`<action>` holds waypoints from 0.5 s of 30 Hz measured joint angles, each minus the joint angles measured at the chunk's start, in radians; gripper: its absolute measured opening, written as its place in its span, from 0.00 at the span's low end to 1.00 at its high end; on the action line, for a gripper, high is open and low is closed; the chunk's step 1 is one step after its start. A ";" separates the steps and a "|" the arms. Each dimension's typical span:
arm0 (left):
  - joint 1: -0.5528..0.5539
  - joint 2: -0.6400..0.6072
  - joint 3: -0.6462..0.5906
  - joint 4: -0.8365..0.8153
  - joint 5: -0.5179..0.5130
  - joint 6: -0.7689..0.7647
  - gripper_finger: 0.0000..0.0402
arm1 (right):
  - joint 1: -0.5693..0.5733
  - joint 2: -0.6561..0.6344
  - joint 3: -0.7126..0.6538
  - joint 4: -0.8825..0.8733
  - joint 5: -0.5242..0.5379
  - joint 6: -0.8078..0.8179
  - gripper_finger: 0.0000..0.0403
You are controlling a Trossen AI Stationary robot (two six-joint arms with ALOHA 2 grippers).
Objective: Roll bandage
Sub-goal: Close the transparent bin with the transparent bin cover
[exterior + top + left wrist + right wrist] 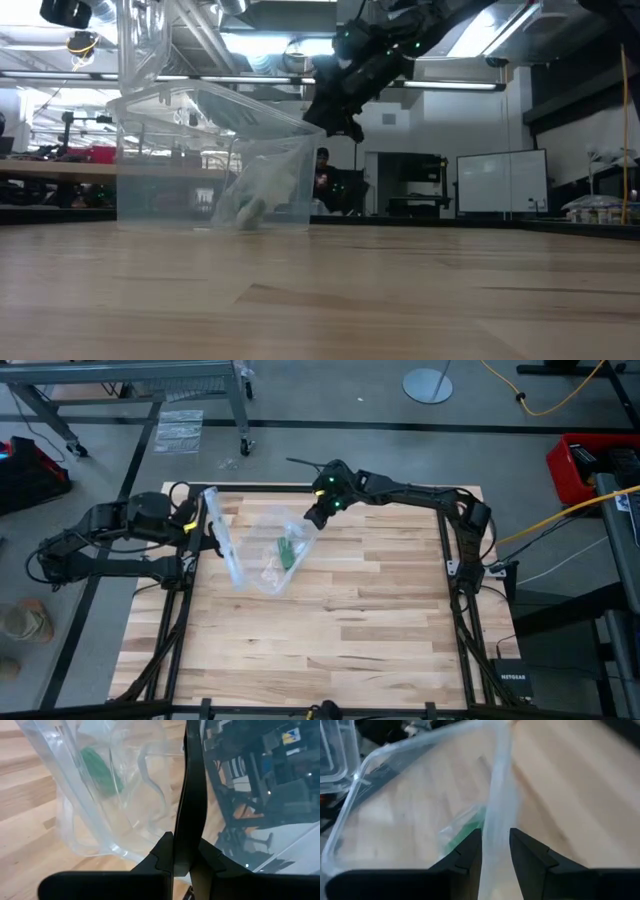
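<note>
**Lid held away from open bin, green bandage still inside**

Best done by keeping the lid well away, so the mouth of the clear rigid plastic bin stays wide open; then tipping or shaking gently so the contents slide toward the opening. Worth avoiding any sharp pull, since a stiff lid held by its edge probably slips.

Nearest the table's front: bare wooden table [340, 640], nothing on it there.

Further in, at mid-table: rigid clear bin standing on the wood, open at the top. Inside, the bandage [288, 551] lying low in the bin as a small bright green bundle; whether tightly rolled or loose, hard to tell through the creased plastic.

On the left side: left gripper [207, 532] pinched almost fully closed, fingers closed on the bin's separate clear lid, as the left wrist view shows.

Farthest back: right gripper [318, 512] raised above the table, jaws narrowly parted with the bin's edge showing between them, not clamped on it. Not touching the bandage
</note>
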 joint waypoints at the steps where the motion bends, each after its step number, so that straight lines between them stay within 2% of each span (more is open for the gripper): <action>1: 0.000 0.000 0.000 0.000 0.000 0.000 0.05 | 0.000 -0.012 0.000 -0.002 0.019 -0.005 0.26; 5: 0.000 0.002 0.018 0.004 -0.001 0.006 0.05 | 0.000 -0.066 0.000 -0.014 0.072 -0.007 0.26; 11: 0.000 0.001 0.088 0.000 -0.034 0.039 0.05 | 0.014 -0.122 0.000 -0.125 0.078 -0.007 0.26; 15: 0.000 0.003 0.153 -0.095 -0.092 0.057 0.05 | 0.051 -0.126 0.000 -0.231 0.110 -0.007 0.26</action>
